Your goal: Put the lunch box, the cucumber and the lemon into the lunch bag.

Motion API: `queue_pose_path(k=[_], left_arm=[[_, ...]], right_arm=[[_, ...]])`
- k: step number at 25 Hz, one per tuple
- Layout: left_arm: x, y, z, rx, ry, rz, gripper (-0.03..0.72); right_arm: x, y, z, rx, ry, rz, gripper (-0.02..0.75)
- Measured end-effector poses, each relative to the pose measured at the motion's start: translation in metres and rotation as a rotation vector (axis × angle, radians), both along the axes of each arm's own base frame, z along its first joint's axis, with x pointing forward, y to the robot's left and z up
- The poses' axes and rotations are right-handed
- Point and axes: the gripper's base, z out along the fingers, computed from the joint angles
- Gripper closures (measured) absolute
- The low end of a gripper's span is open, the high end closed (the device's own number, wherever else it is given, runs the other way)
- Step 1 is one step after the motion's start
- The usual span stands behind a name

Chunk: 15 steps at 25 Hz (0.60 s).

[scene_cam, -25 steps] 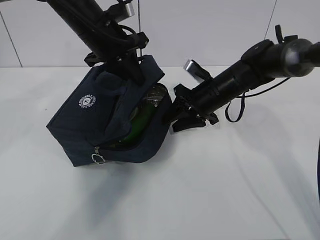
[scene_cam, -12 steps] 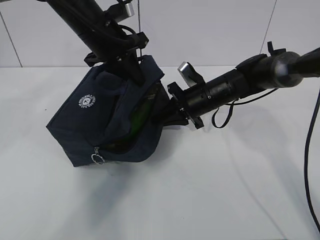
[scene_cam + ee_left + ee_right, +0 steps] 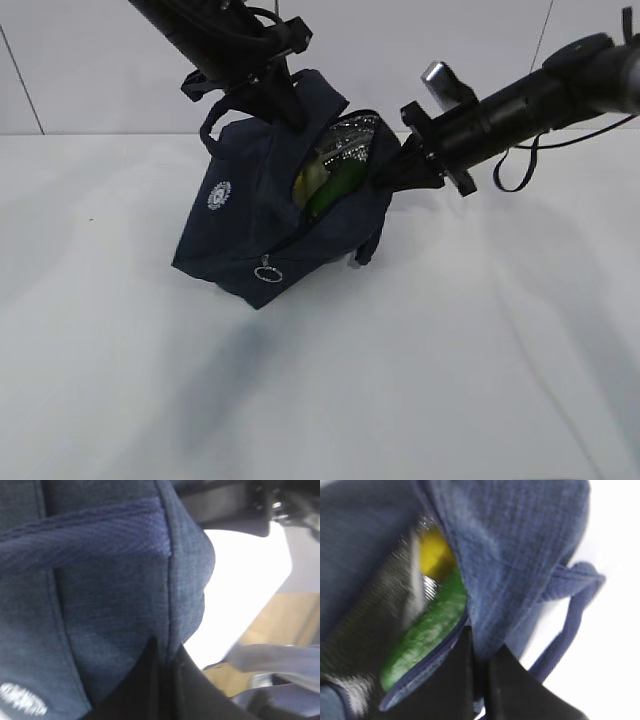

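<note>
The bag [image 3: 262,215] hangs tilted above the white table [image 3: 420,380], a boxy sack of dark navy woven cloth with a visible twill grain and stitched seams, its corners soft and slumped. The left gripper [image 3: 285,103] is clamped shut on the fabric at the top of the bag, beside one loop handle [image 3: 213,122]; in the left wrist view its dark fingers [image 3: 150,680] pinch a fold of the cloth along a seam. The right gripper [image 3: 395,172] is closed on the rim of the bag's mouth from the right side, and the right wrist view shows black fingers [image 3: 460,680] nipping the bound edge with a second strap handle [image 3: 565,620] dangling just beside. The zipper runs open down the front, ending at a small metal ring pull [image 3: 268,273]. Inside, the lining [image 3: 350,140] is crinkled silver foil that glints. The cucumber [image 3: 332,185] lies in the opening, bumpy and glossy green, long and rounded, and the lemon [image 3: 436,554] sits just above it, a bright yellow blur. A small round white logo [image 3: 218,195] is printed on the bag's side; its lettering is too small to read. I cannot make out the lunch box.
</note>
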Motion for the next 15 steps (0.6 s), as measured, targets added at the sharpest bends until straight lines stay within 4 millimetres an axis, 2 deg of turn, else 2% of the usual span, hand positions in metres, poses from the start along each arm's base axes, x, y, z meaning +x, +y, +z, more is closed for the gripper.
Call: queue_pose_path(k=[6,10,13,15], left_arm=[[-0.005,-0.025,-0.005,-0.113,0.056,-0.012,0.698],[-0.008,-0.043,-0.005,-0.195,0.084,0.022,0.698],[-0.007,-0.048,-0.004,-0.225,0.094,0.073,0.698],[-0.004,-0.049,-0.009,-0.231,0.11,0.086,0.698]], right_arm=[[-0.005,-0.015,0.064,-0.176,-0.12,-0.01,0.734],[-0.016,-0.024,0.097,-0.283,-0.151,-0.049,0.734],[-0.021,-0.03,0.107,-0.359,-0.149,-0.079,0.734],[-0.021,-0.032,0.107,-0.385,-0.141,-0.088,0.734]])
